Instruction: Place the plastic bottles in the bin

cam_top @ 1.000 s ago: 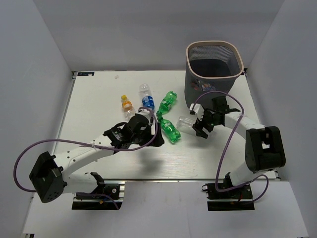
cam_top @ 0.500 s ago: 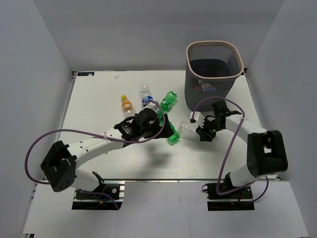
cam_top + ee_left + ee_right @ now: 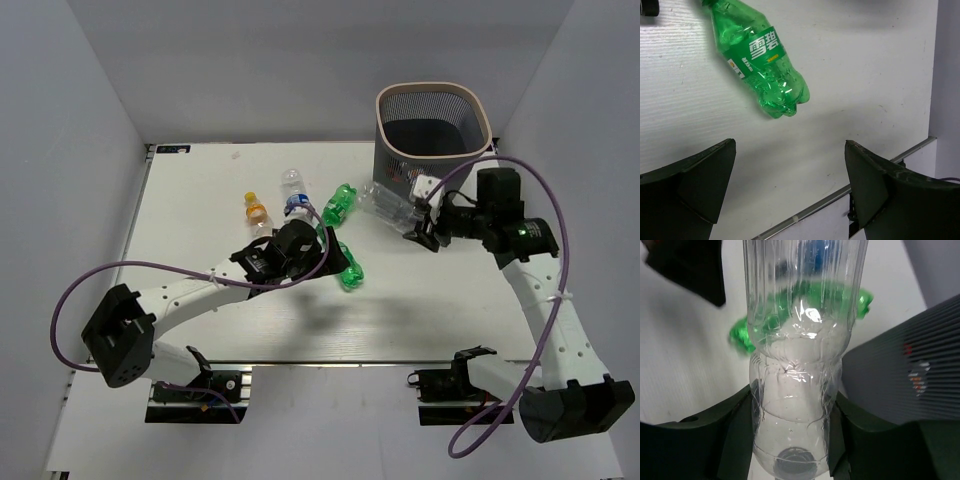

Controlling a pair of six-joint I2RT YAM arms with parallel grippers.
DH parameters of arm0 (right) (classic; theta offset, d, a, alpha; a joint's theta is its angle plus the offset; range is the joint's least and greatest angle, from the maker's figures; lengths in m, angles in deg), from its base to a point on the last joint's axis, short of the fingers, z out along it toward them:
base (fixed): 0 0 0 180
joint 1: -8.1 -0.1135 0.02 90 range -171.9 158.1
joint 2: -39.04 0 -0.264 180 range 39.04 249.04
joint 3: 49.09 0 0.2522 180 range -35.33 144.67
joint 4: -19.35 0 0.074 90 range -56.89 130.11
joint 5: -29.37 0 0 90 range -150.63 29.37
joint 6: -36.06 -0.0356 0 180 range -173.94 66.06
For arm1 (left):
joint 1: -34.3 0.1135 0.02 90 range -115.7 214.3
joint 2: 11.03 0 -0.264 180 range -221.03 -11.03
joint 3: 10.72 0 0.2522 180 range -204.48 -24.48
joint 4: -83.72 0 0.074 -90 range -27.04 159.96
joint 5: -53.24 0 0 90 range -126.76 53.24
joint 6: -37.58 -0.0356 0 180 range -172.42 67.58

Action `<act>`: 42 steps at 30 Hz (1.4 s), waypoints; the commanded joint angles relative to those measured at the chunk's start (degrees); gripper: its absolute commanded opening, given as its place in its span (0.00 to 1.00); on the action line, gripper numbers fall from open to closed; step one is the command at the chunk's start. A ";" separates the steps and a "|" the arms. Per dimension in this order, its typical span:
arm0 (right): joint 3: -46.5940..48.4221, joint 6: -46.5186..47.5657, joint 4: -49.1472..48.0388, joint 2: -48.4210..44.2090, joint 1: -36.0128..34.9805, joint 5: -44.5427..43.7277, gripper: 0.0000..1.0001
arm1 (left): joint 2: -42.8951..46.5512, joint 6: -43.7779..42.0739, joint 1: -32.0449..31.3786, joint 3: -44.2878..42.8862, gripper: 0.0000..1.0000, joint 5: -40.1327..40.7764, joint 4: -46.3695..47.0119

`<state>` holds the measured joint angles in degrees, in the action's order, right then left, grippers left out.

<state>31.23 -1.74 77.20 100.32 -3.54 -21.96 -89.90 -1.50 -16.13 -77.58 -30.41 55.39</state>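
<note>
My right gripper (image 3: pixel 425 222) is shut on a clear bottle (image 3: pixel 388 203) and holds it in the air just in front of the grey mesh bin (image 3: pixel 432 92). In the right wrist view the clear bottle (image 3: pixel 795 365) fills the space between the jaws, with the bin's wall (image 3: pixel 910 375) on the right. My left gripper (image 3: pixel 335 262) is open over a green bottle (image 3: pixel 350 274) lying on the table. In the left wrist view that bottle (image 3: pixel 760 65) lies beyond the open gripper (image 3: pixel 789 150). A second green bottle (image 3: pixel 340 203) lies near the bin.
A clear blue-labelled bottle (image 3: pixel 293 196) and an orange yellow-capped bottle (image 3: pixel 256 210) lie at mid-table, left of the green ones. Bottles show inside the bin through the mesh. The table's near edge (image 3: pixel 805 212) is some way from the left gripper.
My right arm lifted the clear bottle off the table, up and back towards the bin. My left arm moved right to the green bottle, then held still.
</note>
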 commanded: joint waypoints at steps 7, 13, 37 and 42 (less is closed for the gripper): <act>10.85 -28.64 -28.88 2.70 -0.14 -3.14 0.18 | -1.37 -0.28 -0.28 -0.60 0.99 1.30 2.61; 20.70 -33.57 -39.61 13.50 0.39 -15.72 0.20 | -8.12 -3.36 -0.28 -5.43 0.99 0.24 3.32; 27.94 -40.34 -32.32 25.04 7.42 -18.20 0.90 | -21.76 -7.67 -2.48 -14.39 0.99 9.29 -1.51; 19.41 -41.74 -32.85 17.48 8.65 -16.45 0.90 | -28.25 -7.67 -3.52 -22.19 0.99 12.54 -6.69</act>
<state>53.90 -41.45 46.10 122.26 4.46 -40.95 -116.33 -8.67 -18.78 -93.91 -21.69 52.48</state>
